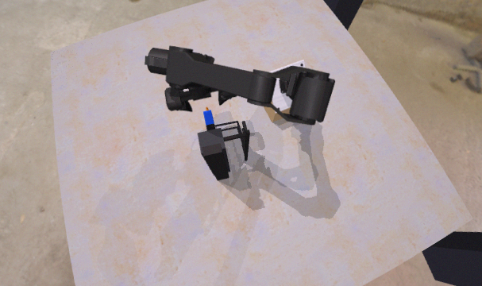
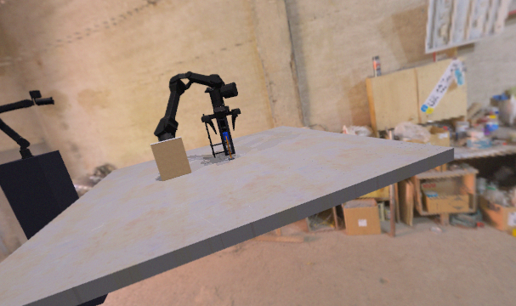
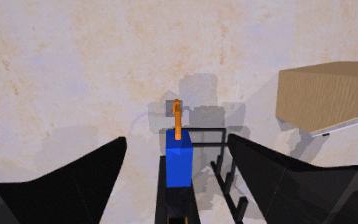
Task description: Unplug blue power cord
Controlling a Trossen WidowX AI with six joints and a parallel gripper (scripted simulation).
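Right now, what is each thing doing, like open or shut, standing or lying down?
Claw: open, holding nothing, a finger on each side of the blue plug.
Blue plug: upright, free of both fingers, orange wire sticking out of it.
Black stand: upright on the table.
Brown box: standing on the table, apart from the claw.
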